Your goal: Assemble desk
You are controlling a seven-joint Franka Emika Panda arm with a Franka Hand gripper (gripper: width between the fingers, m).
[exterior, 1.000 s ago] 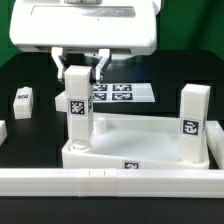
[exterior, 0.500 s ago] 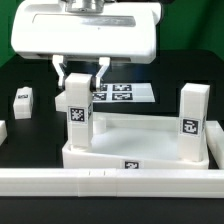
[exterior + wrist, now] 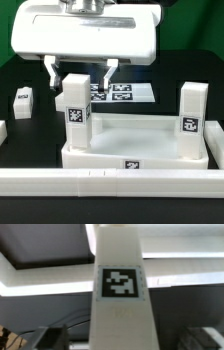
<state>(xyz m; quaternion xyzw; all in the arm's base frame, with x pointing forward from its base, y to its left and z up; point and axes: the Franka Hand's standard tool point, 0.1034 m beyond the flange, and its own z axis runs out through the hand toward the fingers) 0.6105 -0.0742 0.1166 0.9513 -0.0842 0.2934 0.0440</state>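
Gripper (image 3: 79, 72) directly above the upright leg (image 3: 76, 136), jaws spread wide, one of the fingers (image 3: 50, 68) on each side of the post's head and neither touching it. Dark gap visible along both flanks. Nothing held.

Leg planted at the corner of the desk top (image 3: 140, 152) on the exterior view's left, standing straight, square tag (image 3: 75, 113) facing the camera. Second leg (image 3: 192, 120) upright at the opposite corner, on the exterior view's right, well apart from the first, with the rimmed tray open between them.

From the wrist view, same post running straight through the middle of the picture, tag centred on its face, dark fingers on either side and clear of its edges.

Front edge of the desk top just beside the long low rail (image 3: 110, 182) stretched across the foreground. Loose leg (image 3: 22, 101) lying on the black table (image 3: 25, 125) toward the exterior view's left, well apart from the desk top, open tabletop all around it. Another white part barely inside that picture's left border, too cropped to name.

Marker board (image 3: 125, 93) flat on the table behind the desk top, partly hidden by the post and the fingers.
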